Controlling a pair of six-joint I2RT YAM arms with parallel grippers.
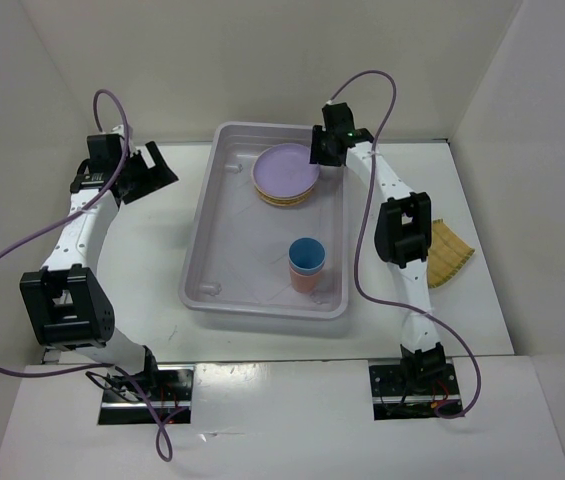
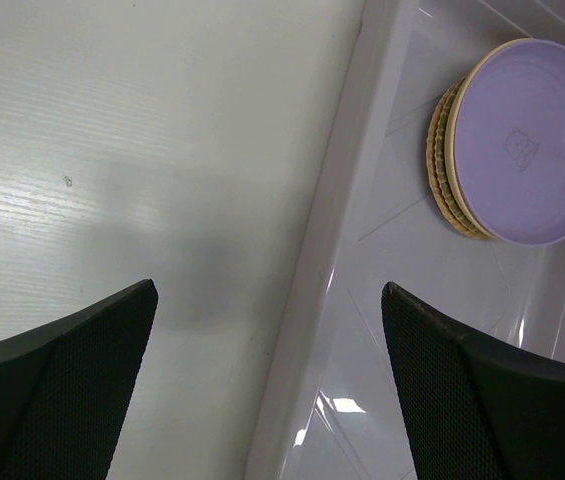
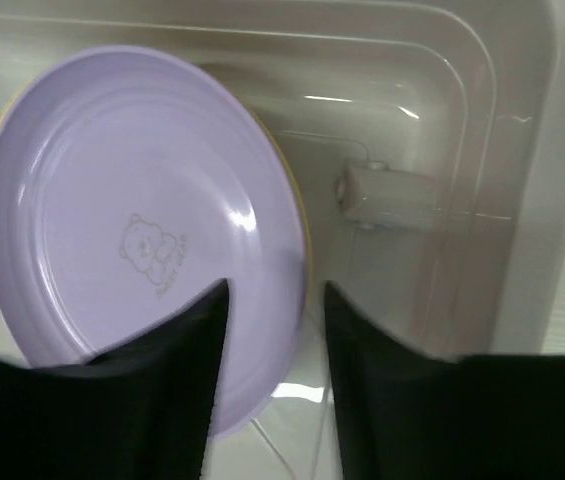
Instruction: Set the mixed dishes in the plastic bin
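Note:
The plastic bin (image 1: 194,262) stands mid-table. At its far end a lavender plate (image 1: 285,168) (image 3: 112,200) tops a stack of orange-tan and yellow plates (image 1: 284,199) (image 2: 444,170). A blue cup (image 1: 306,254) is nested in a salmon-pink cup (image 1: 303,282) near the bin's front right. My right gripper (image 1: 324,150) (image 3: 276,288) hangs over the bin's far right corner. Its jaws stand apart on either side of the lavender plate's rim, without pinching it. My left gripper (image 1: 157,172) (image 2: 270,287) is wide open and empty above the table, left of the bin.
A yellow woven-textured plate (image 1: 449,252) lies on the table right of the bin, partly hidden behind my right arm. White walls close in the table on the left, back and right. A small clip (image 3: 387,195) sits on the bin wall.

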